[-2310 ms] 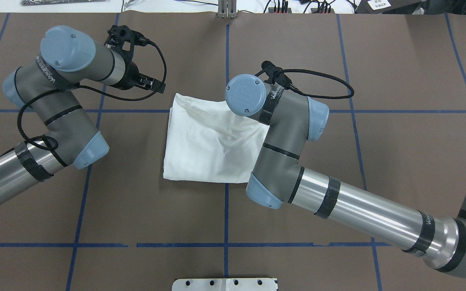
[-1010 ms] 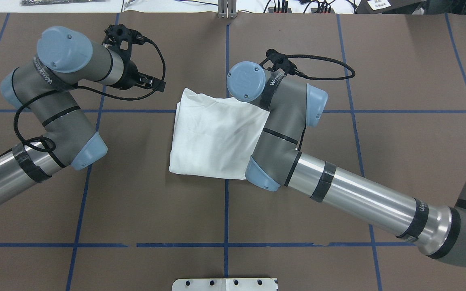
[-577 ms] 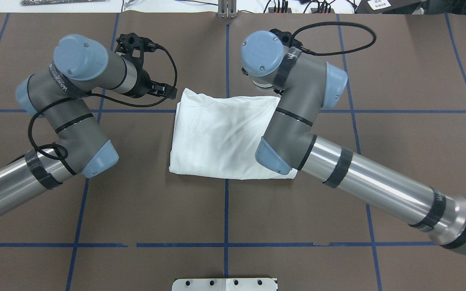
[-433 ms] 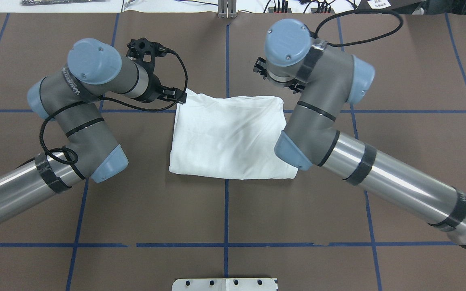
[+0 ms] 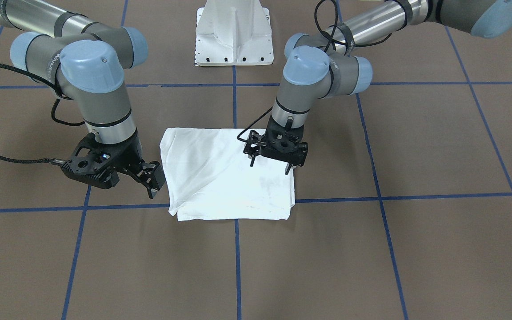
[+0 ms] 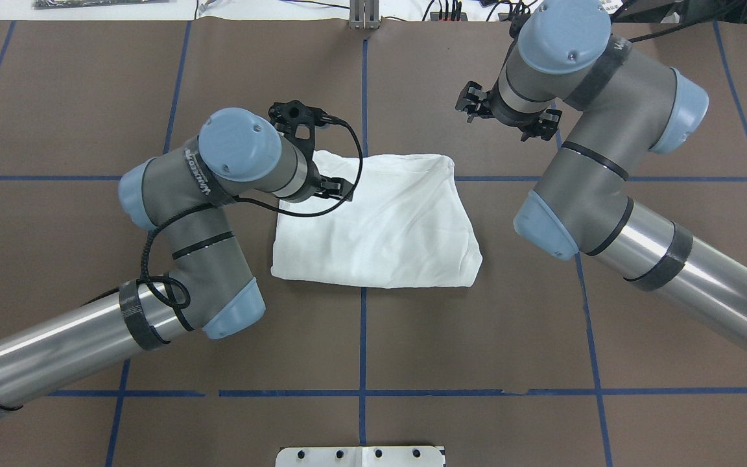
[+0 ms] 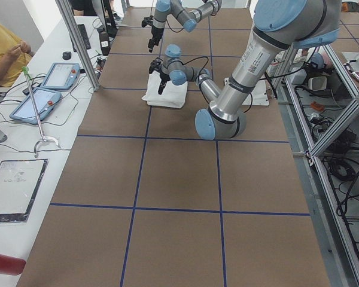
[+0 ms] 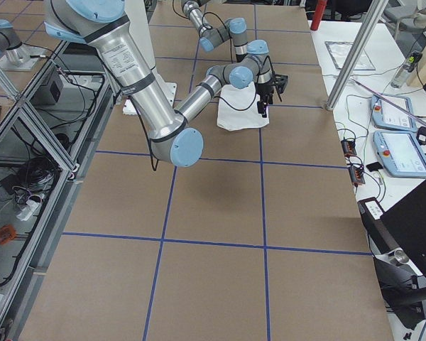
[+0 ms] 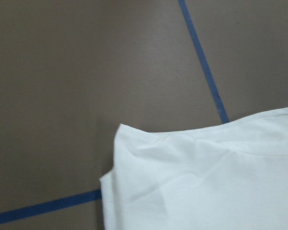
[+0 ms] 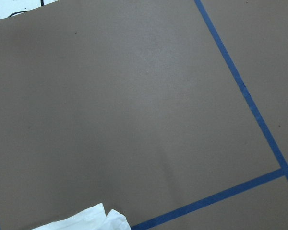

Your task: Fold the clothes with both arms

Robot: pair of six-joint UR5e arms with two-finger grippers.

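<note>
The white shirt (image 5: 229,178) lies folded into a rough rectangle (image 6: 380,220) on the brown table, plain side up. My left gripper (image 5: 270,165) hangs open just above it, fingers pointing down and nothing between them. From overhead, the left gripper (image 6: 334,188) sits over the shirt's far left corner, and the left wrist view shows that corner (image 9: 206,182). My right gripper (image 6: 506,117) is open, empty and raised past the far right corner. In the front view the right gripper (image 5: 151,182) stands beside the cloth's edge. The right wrist view catches only a scrap of the shirt (image 10: 91,218).
Blue tape lines (image 6: 364,337) mark a grid on the brown table cover. The white pedestal base (image 5: 234,33) stands at the robot's side of the table. A side bench with tablets (image 7: 45,89) and a seated person (image 7: 3,48) lies beyond the far edge.
The right gripper drew the shirt's right side out to the right, let go and moved away up and right. The left arm swung right, bringing its gripper over the far left corner.
</note>
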